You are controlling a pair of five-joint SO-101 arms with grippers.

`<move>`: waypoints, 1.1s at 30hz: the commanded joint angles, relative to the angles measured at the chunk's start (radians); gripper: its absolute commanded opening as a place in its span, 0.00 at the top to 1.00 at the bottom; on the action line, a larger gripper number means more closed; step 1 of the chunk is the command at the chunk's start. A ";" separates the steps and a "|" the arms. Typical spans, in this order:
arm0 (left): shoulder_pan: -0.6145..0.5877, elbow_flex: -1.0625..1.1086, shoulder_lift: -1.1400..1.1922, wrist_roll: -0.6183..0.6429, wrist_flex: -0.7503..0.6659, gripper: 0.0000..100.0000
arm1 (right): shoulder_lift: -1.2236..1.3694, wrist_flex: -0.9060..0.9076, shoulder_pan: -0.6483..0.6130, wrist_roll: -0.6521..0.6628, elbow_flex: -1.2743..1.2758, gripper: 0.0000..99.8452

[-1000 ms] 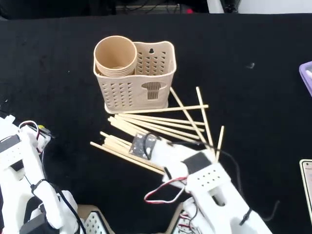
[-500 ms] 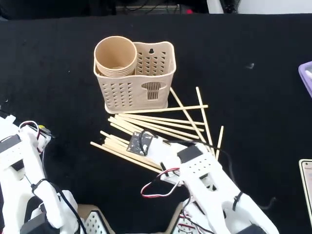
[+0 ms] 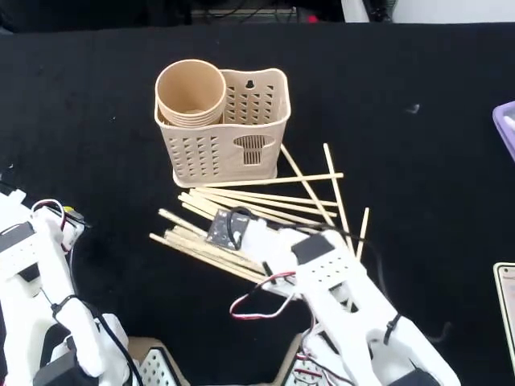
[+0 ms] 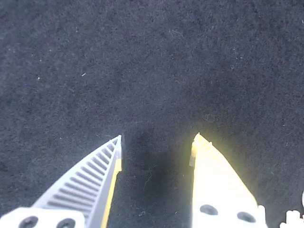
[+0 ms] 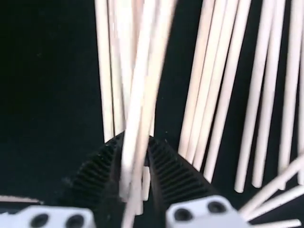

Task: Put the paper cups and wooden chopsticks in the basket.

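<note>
One basket [image 3: 257, 153], one nested stack of paper cups [image 3: 191, 87] showing about four rims, their exact number unclear, more than a dozen wooden chopsticks [image 3: 273, 180], some hidden under an arm, and two white arms [image 3: 346, 305]

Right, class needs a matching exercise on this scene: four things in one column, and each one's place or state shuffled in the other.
1. stack of tan paper cups
2. beige perforated plastic basket
3. right hand
4. left hand

A. open over bare black cloth
B. shut on thin wooden chopsticks
C. inside the basket
D. upright, beside the loose chopsticks

Pairs: 1-C, 2-D, 3-B, 4-A
</note>
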 commanded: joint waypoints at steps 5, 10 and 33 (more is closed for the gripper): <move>0.002 -0.041 -0.025 0.005 -0.012 0.77 | 0.001 0.094 -0.021 0.008 -0.143 0.99; 0.002 -0.041 -0.025 0.005 -0.012 0.77 | 0.002 -0.002 -0.123 0.008 -0.068 0.99; 0.002 -0.042 -0.025 -0.040 -0.012 0.77 | 0.010 -0.064 -0.322 -0.155 -0.156 0.79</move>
